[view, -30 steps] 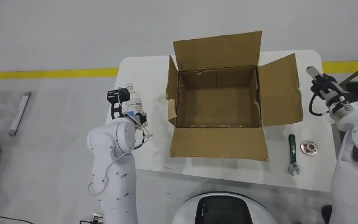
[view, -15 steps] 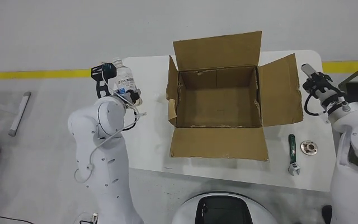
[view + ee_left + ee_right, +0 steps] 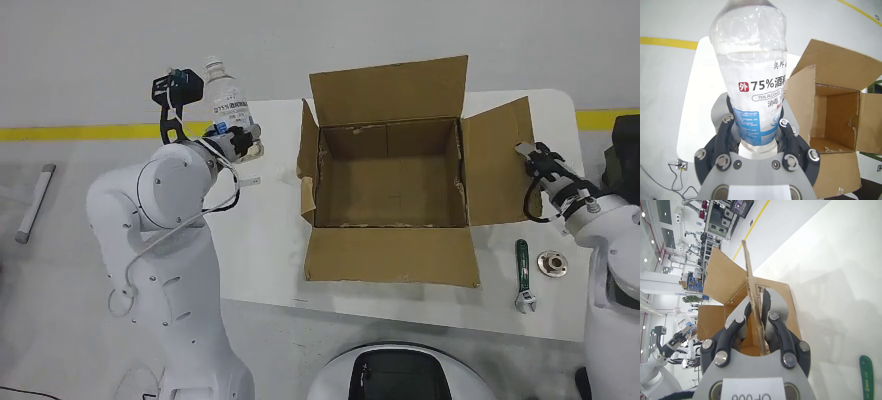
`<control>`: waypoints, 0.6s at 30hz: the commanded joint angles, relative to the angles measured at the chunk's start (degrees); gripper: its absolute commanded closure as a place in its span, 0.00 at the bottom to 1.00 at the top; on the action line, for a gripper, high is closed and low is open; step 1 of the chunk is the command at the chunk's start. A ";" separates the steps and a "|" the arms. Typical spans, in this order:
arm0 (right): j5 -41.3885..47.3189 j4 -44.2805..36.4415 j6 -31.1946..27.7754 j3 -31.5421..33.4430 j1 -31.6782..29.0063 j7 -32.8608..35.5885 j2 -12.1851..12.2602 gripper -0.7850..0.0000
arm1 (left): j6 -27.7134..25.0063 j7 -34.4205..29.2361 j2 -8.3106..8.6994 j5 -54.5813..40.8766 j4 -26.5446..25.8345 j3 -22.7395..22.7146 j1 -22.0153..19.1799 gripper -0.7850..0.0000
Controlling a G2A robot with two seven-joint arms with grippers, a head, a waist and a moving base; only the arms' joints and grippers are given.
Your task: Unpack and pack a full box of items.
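The brown corrugated cardboard box (image 3: 390,255) stands open in the middle of the white worktop (image 3: 270,240), all four flaps spread, and the part of its floor that shows is bare. Unpacking therefore looks finished or nearly so. A green-handled wrench (image 3: 521,275) and a small round metal disc (image 3: 551,263) lie side by side near the front right corner of the worktop. The left hand (image 3: 755,121) is clenched around the lower end of a clear plastic bottle with a white-and-blue label (image 3: 228,100). It holds the bottle in the air over the far left corner of the worktop, apart from the box. Packing appears to be wholly left to do.

The right hand (image 3: 535,160) sits at the outer edge of the box's right flap (image 3: 500,160), and that edge runs into it. Whether it is clamped on the cardboard cannot be told. The bottle's cap is cut off in the left wrist view and its base is buried in the hand. The inner face of the box's front wall is hidden from above, and the disc is too small to identify.
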 commanded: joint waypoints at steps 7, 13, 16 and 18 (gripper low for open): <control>0.33 -0.11 -0.34 -0.27 -0.33 0.07 0.13 1.00 | 1.91 -1.13 0.16 -7.85 -0.62 0.46 -2.04 1.00; 0.33 -0.11 -0.34 -0.27 -0.33 0.07 0.13 1.00 | 1.91 -1.13 0.16 -7.85 -0.62 0.46 -2.04 1.00; 1.79 0.01 -0.51 -0.73 -0.73 -1.19 0.09 1.00 | 1.91 -1.13 0.16 -7.85 -0.62 0.46 -2.04 1.00; 2.68 -0.37 -0.90 -1.54 -0.93 -2.15 0.15 1.00 | 1.89 -0.61 0.15 -8.02 -0.63 0.47 -1.81 1.00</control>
